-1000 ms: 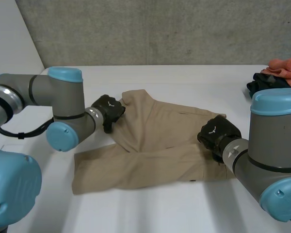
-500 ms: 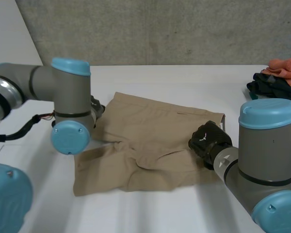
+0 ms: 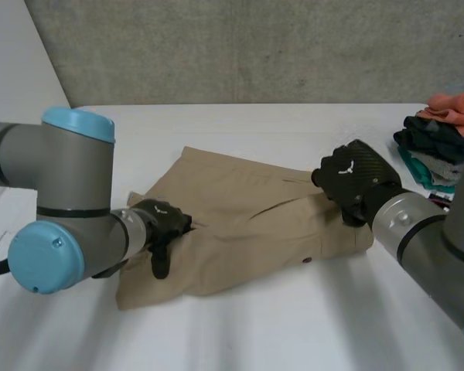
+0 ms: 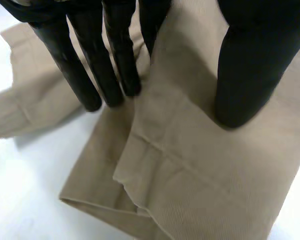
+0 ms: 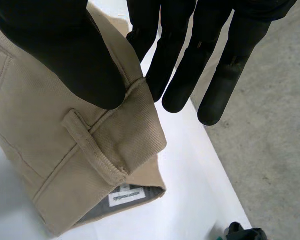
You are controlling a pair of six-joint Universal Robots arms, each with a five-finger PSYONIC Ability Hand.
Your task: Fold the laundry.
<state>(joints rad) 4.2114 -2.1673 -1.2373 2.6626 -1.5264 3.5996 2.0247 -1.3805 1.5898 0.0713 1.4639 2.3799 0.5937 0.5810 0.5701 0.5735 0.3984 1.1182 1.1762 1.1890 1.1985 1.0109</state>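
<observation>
Right hand (image 3: 354,182) pinches the shorts (image 3: 247,232) at the waistband corner, thumb on top; left hand (image 3: 161,226) pinches the opposite leg edge likewise. Shorts lie on the table (image 3: 294,325). Move both edges level; align before release.

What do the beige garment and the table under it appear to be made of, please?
The beige garment looks like matte woven cotton twill: fine diagonal ribbing, a stitched belt loop and soft creases. The table looks like smooth white laminate or painted board with a faint sheen; the views leave open which.
</observation>
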